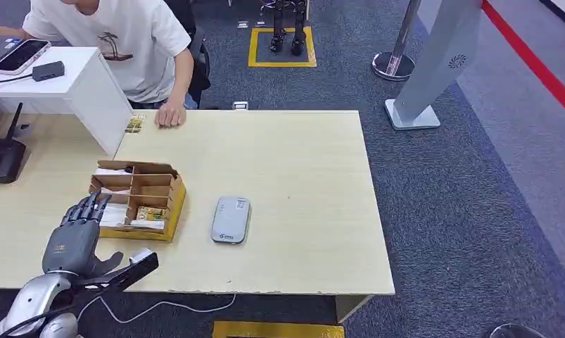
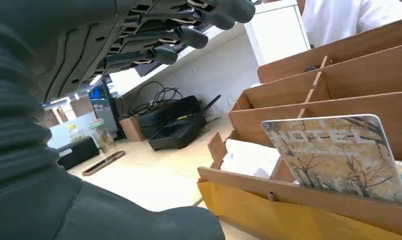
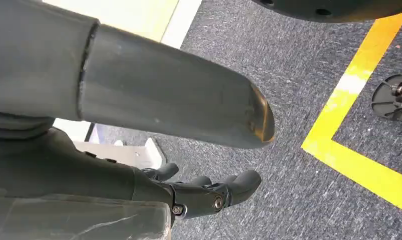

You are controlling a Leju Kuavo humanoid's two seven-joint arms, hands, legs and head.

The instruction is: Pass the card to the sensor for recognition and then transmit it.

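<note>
Hovering w/ fingers spread, holding nothing: left robot hand (image 1: 79,229) beside card box (image 1: 140,199); right robot hand (image 3: 188,192) hangs, fingers extended.

Light wood counter (image 1: 279,162) stands on grey-blue carpet (image 1: 462,211). Yellow square outline (image 1: 282,48) marked on the floor beyond the far edge; a red stripe (image 1: 532,60) runs diagonally at upper right. A chrome stanchion base (image 1: 394,65) and a grey slanted pillar (image 1: 437,63) stand near it. White raised desk section (image 1: 68,88) occupies the counter's left rear corner. Lighting even.
</note>
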